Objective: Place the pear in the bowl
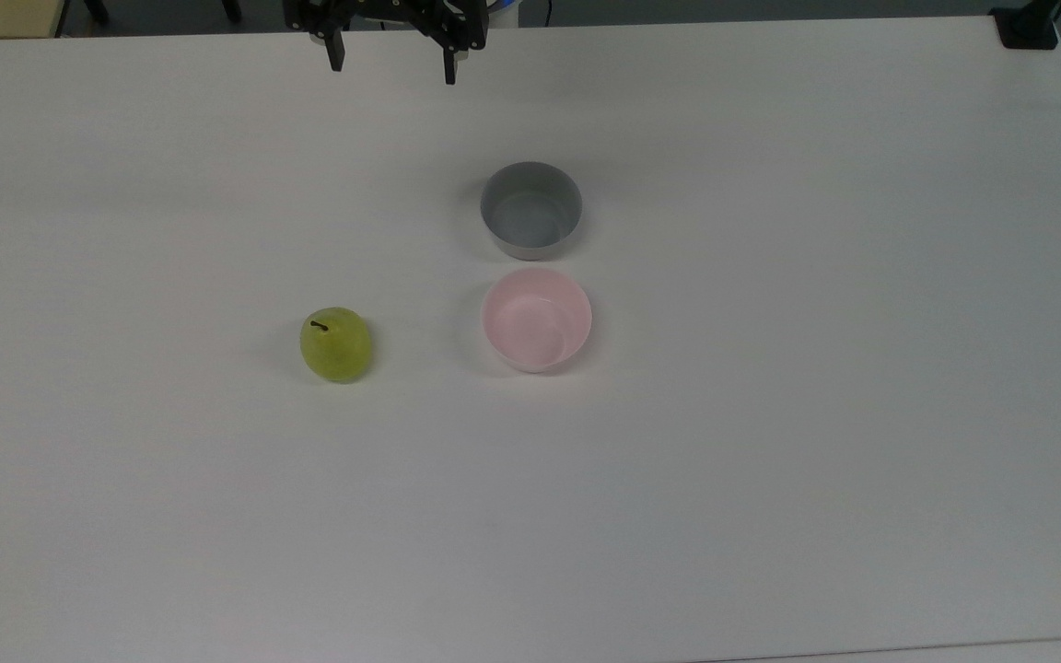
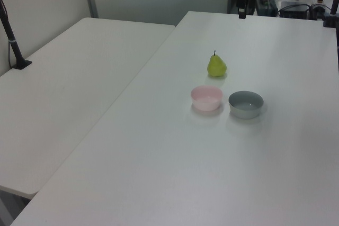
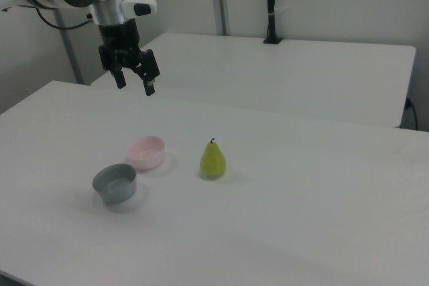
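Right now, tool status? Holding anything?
Tool: open, holding nothing, up in the air away from the pear.

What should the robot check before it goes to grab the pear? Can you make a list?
1. Gripper open with nothing in it: ok, fingers spread apart and empty.
2. Pear free to grab: ok, it stands upright and alone on the table.
3. Pink bowl empty: ok.
4. Right bowl chosen: ok, the grey bowl sits beside the pink one, not touching.
5. Path to the pear: ok, nothing stands between gripper and fruit.
6. Gripper above the pear: not ok, it hangs high near the table's far edge in the top view.
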